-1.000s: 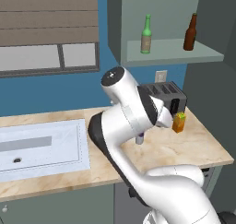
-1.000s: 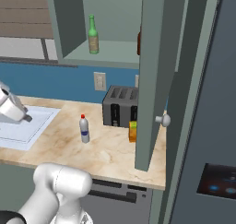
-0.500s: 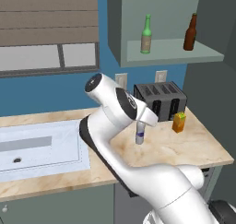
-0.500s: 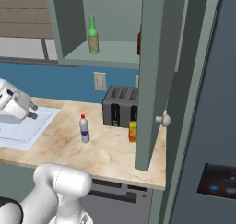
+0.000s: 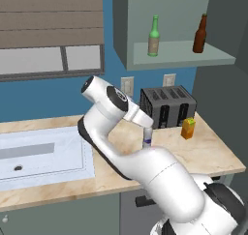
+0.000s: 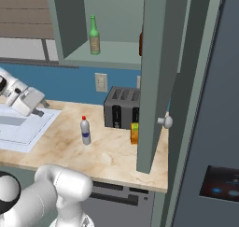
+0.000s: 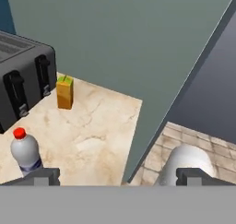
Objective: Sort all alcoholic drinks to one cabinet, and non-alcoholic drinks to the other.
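Tool (image 7: 115,174) spread fully wide, nothing between the fingers. Hand view looks along the bench (image 7: 92,131): white bottle (image 7: 25,154) with red cap at lower left, just off the left finger tip, not between them. Orange carton (image 7: 65,92) further on, just beside the toaster (image 7: 23,75) and near the open cabinet door (image 7: 138,57).

In the right base view the hand (image 6: 29,101) sits over the sink end of the bench, well apart from the white bottle (image 6: 85,130). In the left base view the arm is folded back, elbow high, forearm angled down toward the bottle (image 5: 147,136), which it partly covers.

Green bottle (image 5: 154,36) and brown bottle (image 5: 198,34) stand upright on the open cabinet's shelf (image 5: 179,55), apart from each other. Alcohol side looks done; white bottle and carton (image 5: 188,128) left.

Handling guess: plastic bottle is light, smooth and slightly squashy. Take it across the body at or below the blue label, not the cap. Tall and narrow, so it tips if nudged. Carton is light and crushable; flat sides give a good pinch.
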